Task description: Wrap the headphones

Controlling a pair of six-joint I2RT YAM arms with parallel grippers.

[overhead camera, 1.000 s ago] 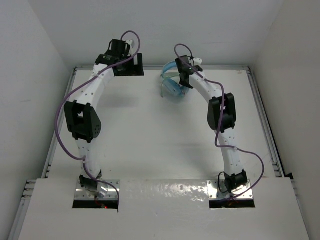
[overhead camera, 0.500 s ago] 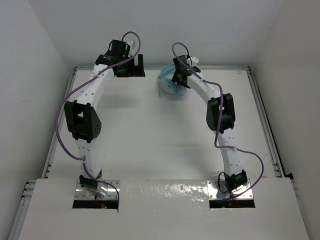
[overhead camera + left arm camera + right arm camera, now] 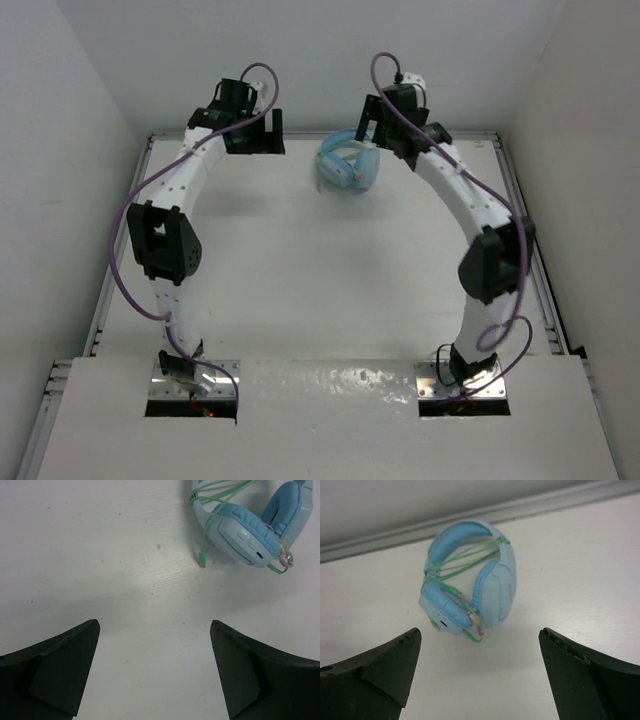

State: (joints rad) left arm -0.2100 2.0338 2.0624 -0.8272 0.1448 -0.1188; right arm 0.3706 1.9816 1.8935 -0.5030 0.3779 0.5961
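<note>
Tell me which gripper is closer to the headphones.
The right gripper, open just beside the headphones at the table's far edge; the left gripper, also open, stands a clear gap away on their other side.

On the table (image 3: 300, 280), near its far edge and a little right of centre: the headphones (image 3: 347, 165). Lie between the two grippers, apart from both. To their left, well apart, the left gripper (image 3: 272, 135); near their right and slightly behind, the right gripper (image 3: 372, 120). Across the headband, strands of the cable (image 3: 202, 560), with its loose end on the table beside one ear cup (image 3: 240, 535). Behind the headphones, the table's far rail (image 3: 520, 510).
</note>
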